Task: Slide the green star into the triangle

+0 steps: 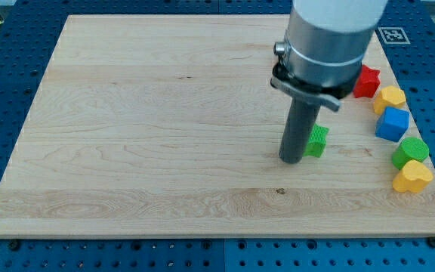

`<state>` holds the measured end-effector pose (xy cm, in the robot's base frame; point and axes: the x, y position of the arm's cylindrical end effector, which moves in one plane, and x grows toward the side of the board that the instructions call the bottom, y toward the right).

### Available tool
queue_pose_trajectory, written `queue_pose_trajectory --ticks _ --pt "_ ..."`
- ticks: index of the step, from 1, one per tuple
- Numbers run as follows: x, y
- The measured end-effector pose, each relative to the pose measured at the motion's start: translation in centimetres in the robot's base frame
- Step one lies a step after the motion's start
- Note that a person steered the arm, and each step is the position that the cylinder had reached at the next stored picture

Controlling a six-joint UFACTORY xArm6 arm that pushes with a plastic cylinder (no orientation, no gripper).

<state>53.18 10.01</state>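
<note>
The green star [319, 140] lies on the wooden board [149, 128], right of centre, partly hidden behind my rod. My tip [291, 161] rests on the board, touching or nearly touching the star's left side. A blue block [392, 124] sits further to the right, near the board's right edge; I cannot tell its shape for sure. The arm's grey cylinder [329, 38] hangs over the top right of the board.
Along the right edge stand a red star-like block [367, 81], a yellow block [390, 98], a green rounded block [411, 151] and another yellow block [412, 177]. A blue pegboard table [6, 68] surrounds the board.
</note>
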Motion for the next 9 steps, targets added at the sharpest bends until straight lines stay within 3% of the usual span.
queue_pose_trajectory --ticks 1,2,4,6,7,9 --pt "1.3 3.0" --pt "-1.8 5.4" --pt "-10.0 3.1" --pt "-5.2 4.1" --pt "-5.6 0.5" --pt "-15.5 -7.9"
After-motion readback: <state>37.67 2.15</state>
